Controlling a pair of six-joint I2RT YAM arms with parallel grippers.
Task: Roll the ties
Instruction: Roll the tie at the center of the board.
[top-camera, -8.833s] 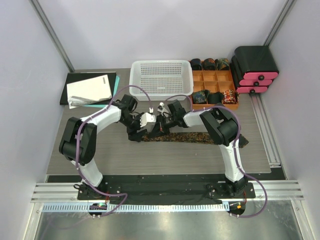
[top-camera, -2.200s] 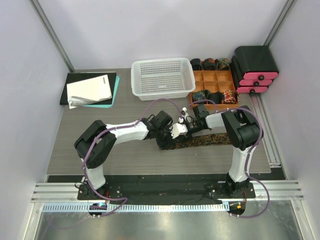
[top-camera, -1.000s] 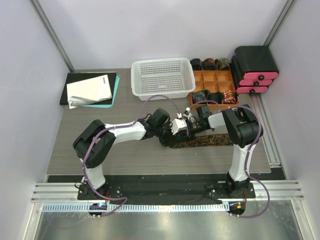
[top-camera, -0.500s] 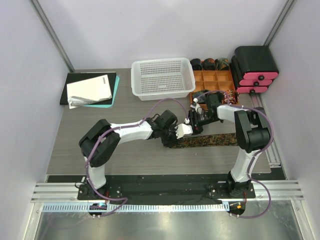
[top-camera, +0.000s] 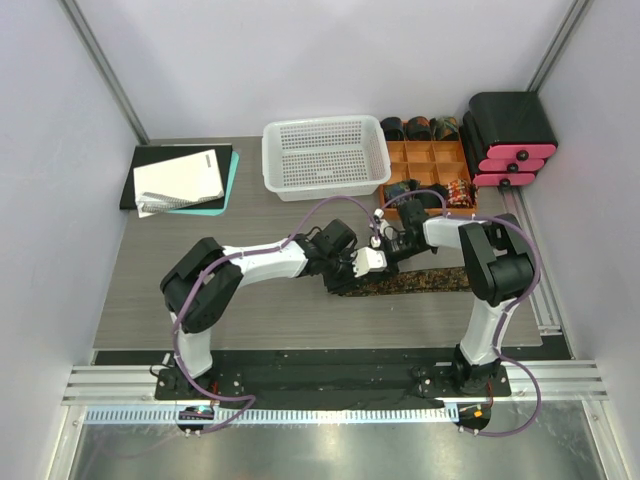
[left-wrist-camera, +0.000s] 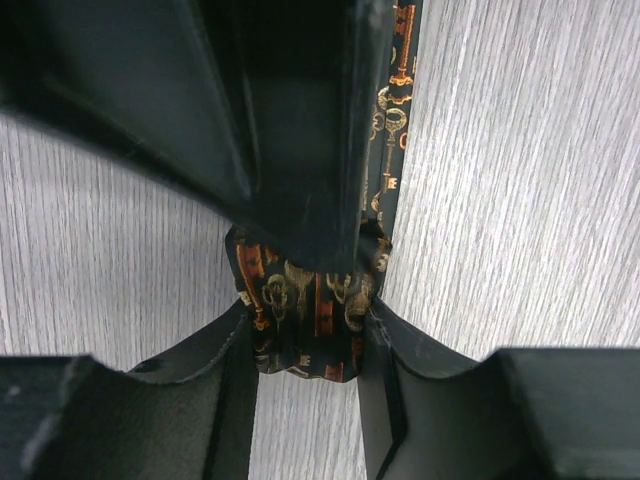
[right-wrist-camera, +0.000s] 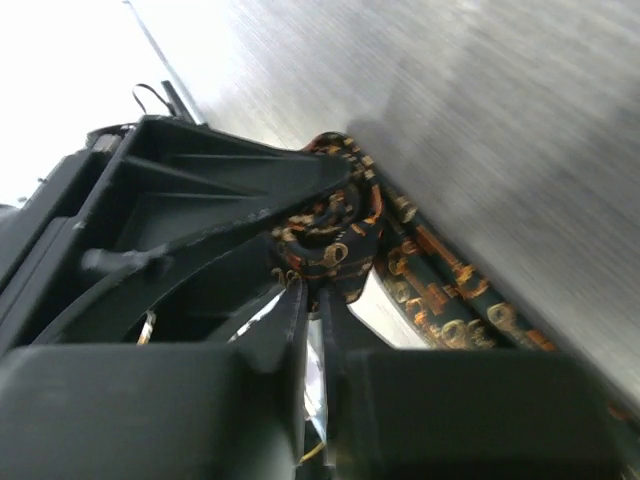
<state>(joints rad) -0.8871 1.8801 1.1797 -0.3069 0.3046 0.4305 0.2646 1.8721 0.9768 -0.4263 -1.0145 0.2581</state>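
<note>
A dark tie (top-camera: 425, 281) with a brown-gold pattern lies flat across the table, with its left end wound into a small roll. My left gripper (top-camera: 362, 264) is opening around that roll; in the left wrist view the roll (left-wrist-camera: 300, 300) sits between the two fingers of the gripper (left-wrist-camera: 305, 335). My right gripper (top-camera: 388, 250) meets it from the right. In the right wrist view the gripper (right-wrist-camera: 310, 290) has its fingers nearly together, pinching the roll (right-wrist-camera: 325, 235), and the flat tie (right-wrist-camera: 440, 270) runs off to the lower right.
A white mesh basket (top-camera: 323, 156) stands at the back centre. An orange compartment tray (top-camera: 426, 152) holding several rolled ties is to its right, beside a black and pink box (top-camera: 510, 138). A notebook (top-camera: 180, 180) lies at the back left.
The roll has travelled right along the tie and the flat part is shorter. In the last second my right gripper lifted back toward the tray, then came down onto the roll again.
</note>
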